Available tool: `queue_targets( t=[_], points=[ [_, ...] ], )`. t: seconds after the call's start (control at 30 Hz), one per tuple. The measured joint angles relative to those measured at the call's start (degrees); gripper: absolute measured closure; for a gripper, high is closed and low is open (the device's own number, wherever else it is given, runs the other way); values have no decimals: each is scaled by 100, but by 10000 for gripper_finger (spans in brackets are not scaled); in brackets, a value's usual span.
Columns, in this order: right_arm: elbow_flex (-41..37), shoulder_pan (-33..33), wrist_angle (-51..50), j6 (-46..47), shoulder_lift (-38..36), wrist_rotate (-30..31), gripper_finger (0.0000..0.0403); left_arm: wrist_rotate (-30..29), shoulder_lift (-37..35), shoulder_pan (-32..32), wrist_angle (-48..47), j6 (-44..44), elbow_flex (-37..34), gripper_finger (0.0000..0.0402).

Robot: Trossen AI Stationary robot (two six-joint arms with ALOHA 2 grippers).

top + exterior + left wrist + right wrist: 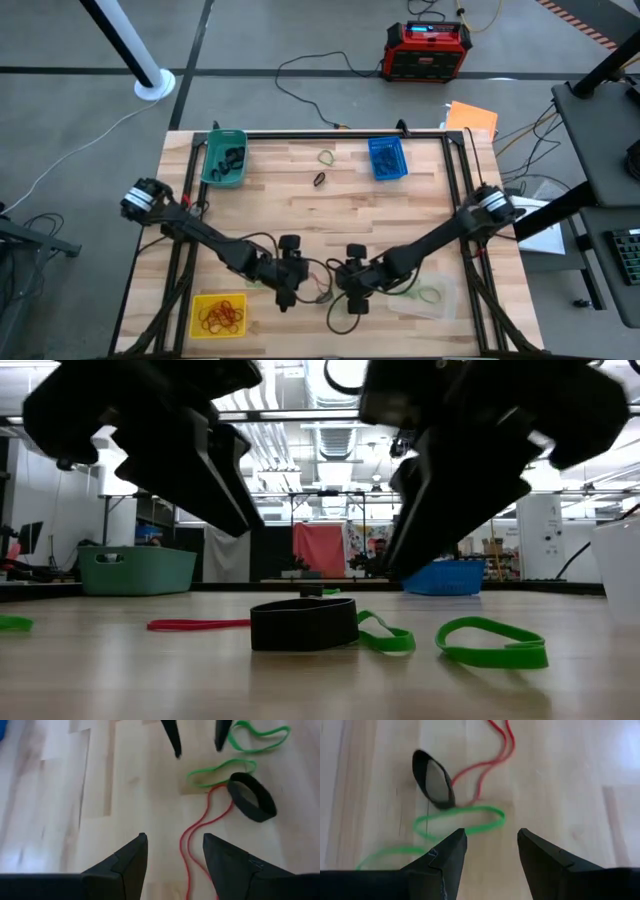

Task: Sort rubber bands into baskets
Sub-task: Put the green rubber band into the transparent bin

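Loose rubber bands lie on the wooden table between my two grippers: a wide black band (303, 624) (251, 796), a thin red one (202, 822) (490, 755) and two green ones (460, 820) (495, 642). My left gripper (175, 855) (298, 286) hovers open just left of them. My right gripper (490, 845) (343, 288) hovers open just right of them, its tips over the nearer green band. The teal basket (224, 158) holds black bands, the blue basket (387, 158) blue ones, the yellow basket (218, 314) red ones, the clear basket (430, 295) a green one.
A green band (326, 157) and a black band (319, 180) lie apart near the table's far side, between the teal and blue baskets. Another green band (12, 623) lies at the left in the low view. Bare wood spreads across the table's middle.
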Motion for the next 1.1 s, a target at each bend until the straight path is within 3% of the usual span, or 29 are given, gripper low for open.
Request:
queue_targets(
  t=[0.27, 0.47, 0.63, 0.87, 1.1],
  points=[
    [165, -187, 129, -181, 418, -9, 211, -451, -58, -105, -155, -101, -7, 226],
    [165, -260, 328, -246, 628, -69, 226, -691, -156, -131, -234, -103, -7, 226],
    [176, -296, 365, -266, 710, -284, 273, -860, -231, -143, -258, -99, -7, 226],
    [177, -296, 380, -522, 733, -297, 381, -1176, -252, -166, -288, -99, -7, 226],
    [148, -304, -595, -754, -187, -303, 393, -1186, -527, -166, -525, 149, -11, 226]
  ],
)
